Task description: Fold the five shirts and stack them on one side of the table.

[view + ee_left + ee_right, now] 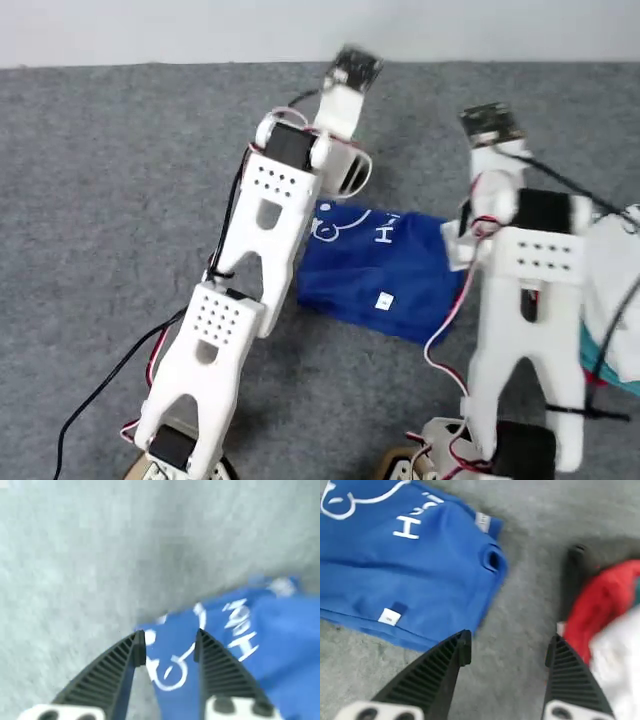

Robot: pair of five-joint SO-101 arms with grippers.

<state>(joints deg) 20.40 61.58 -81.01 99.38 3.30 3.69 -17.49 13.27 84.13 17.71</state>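
Jaws of right gripper (510, 639) spread wide above grey mat (535, 540). Folded blue shirt (420, 575) lies beside one jaw. Beside the other: red cloth (600, 605), white cloth (620, 670).

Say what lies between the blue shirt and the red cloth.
Grey table cover, bare but for a black piece by the red cloth; right wrist view.

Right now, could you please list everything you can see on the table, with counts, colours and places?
Folded fabric shirt with white print: one, blue, mid-table between the two arms.
Heap of loose garments: one heap, white, red and teal, at the table edge on the right arm's side; the number of pieces cannot be told.
Felt-like table cover: one, grey, under everything.
Left gripper: one, black fingers, open, over the shirt's printed corner.
Right gripper: one, black fingers, open, above bare cover between shirt and heap.
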